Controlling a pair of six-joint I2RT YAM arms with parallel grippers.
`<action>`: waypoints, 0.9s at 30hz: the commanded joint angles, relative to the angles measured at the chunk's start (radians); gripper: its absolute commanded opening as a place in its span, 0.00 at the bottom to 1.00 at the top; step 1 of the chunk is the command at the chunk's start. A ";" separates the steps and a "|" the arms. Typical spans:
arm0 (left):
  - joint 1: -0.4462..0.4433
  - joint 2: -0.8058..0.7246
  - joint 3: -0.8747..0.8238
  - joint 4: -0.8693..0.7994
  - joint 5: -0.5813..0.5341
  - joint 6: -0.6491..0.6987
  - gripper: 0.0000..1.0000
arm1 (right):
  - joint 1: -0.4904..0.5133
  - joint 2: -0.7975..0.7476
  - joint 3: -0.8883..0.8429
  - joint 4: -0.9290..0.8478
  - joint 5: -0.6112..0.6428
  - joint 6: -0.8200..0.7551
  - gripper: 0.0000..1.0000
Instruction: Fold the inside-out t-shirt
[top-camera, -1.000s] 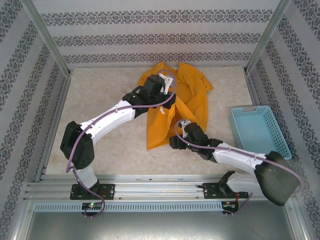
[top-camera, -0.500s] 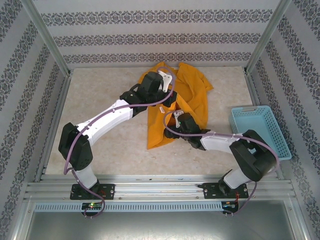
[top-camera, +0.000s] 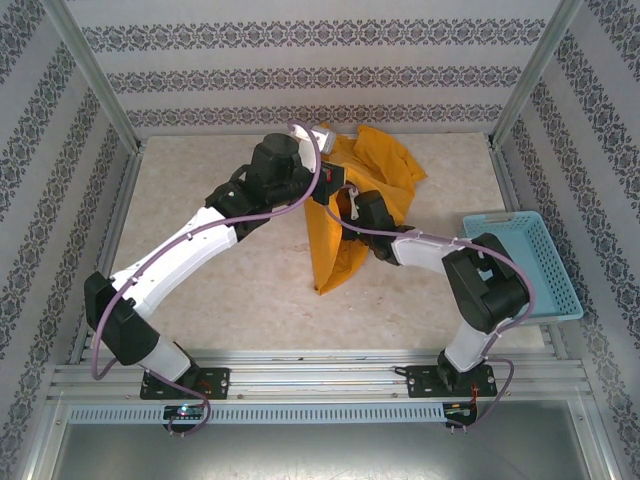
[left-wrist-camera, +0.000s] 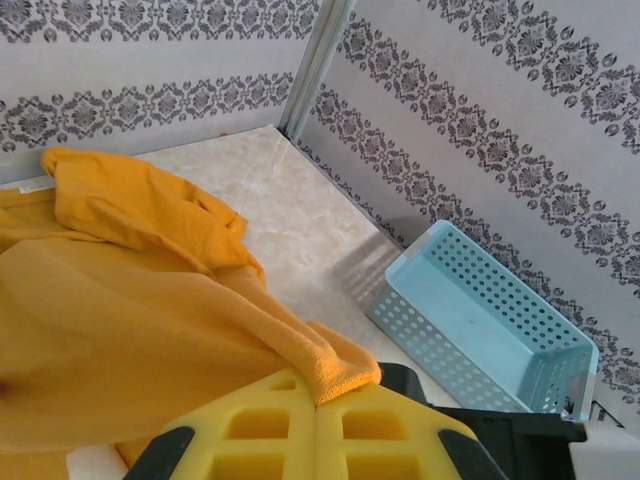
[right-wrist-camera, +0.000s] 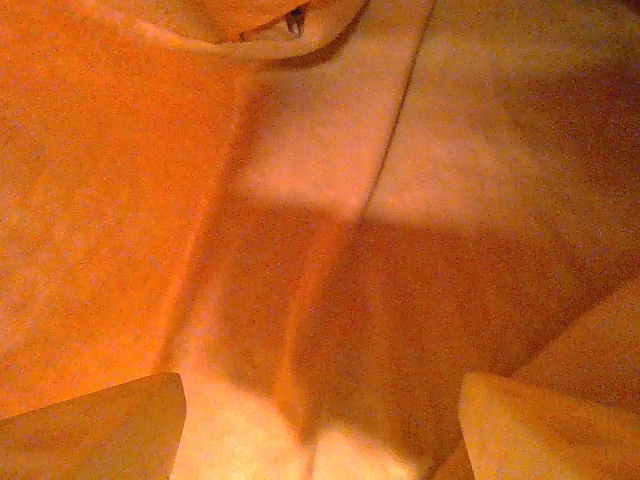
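The mustard-orange inside-out t-shirt (top-camera: 384, 172) lies bunched at the back of the table, with a long fold (top-camera: 335, 258) hanging toward the front. My left gripper (top-camera: 326, 186) is shut on a rolled edge of the shirt (left-wrist-camera: 335, 365) and holds it up off the table; its yellow pads (left-wrist-camera: 260, 430) are pressed together. My right gripper (top-camera: 360, 208) reaches in under the raised cloth. In the right wrist view orange fabric (right-wrist-camera: 330, 200) surrounds it, and the right gripper (right-wrist-camera: 320, 430) stands open, its fingertips (right-wrist-camera: 100, 420) wide apart with nothing pinched between them.
A light-blue perforated basket (top-camera: 520, 265) sits at the table's right edge, also seen in the left wrist view as the basket (left-wrist-camera: 480, 330). Patterned walls and metal posts enclose the marble-look table (top-camera: 220, 290).
The left arm has pulled the pinched shirt edge back and up, raising the cloth. The right arm has stretched forward from the shirt's front corner to under the cloth, its jaws widening slightly.
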 joint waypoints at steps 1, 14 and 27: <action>-0.008 -0.067 0.030 -0.018 -0.063 0.006 0.00 | -0.023 0.064 0.088 -0.071 0.055 -0.017 0.73; -0.038 -0.147 0.071 -0.054 -0.094 0.015 0.00 | -0.039 0.285 0.404 -0.328 0.198 0.028 0.74; -0.086 -0.071 0.166 -0.053 -0.042 -0.015 0.00 | -0.015 0.562 0.840 -0.737 0.264 0.113 0.78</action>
